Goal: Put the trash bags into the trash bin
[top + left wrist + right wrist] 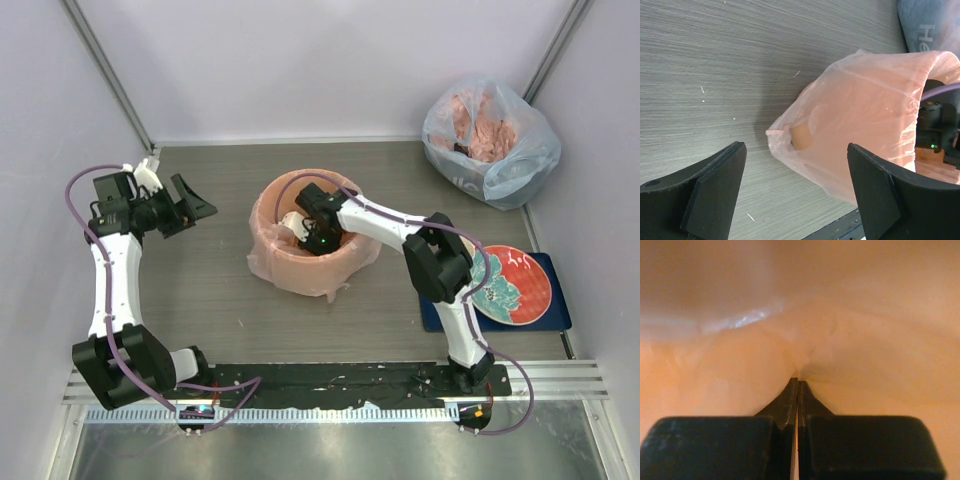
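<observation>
Clenched right claw (797, 383) pinches translucent pale-pink trash bag (850, 330) lining orange bin (801, 137); left claw (795, 192) gapes.

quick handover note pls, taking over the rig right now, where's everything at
Left pincer: open, empty, left of the bin, facing it.
Right pincer: down inside the trash bin, shut on a pucker of the trash bag.
Bag: draped over the bin's rim, its edges hanging down the outside to the table.
Done: bag is on the bin.
Left: probably getting the outside part in.
</observation>
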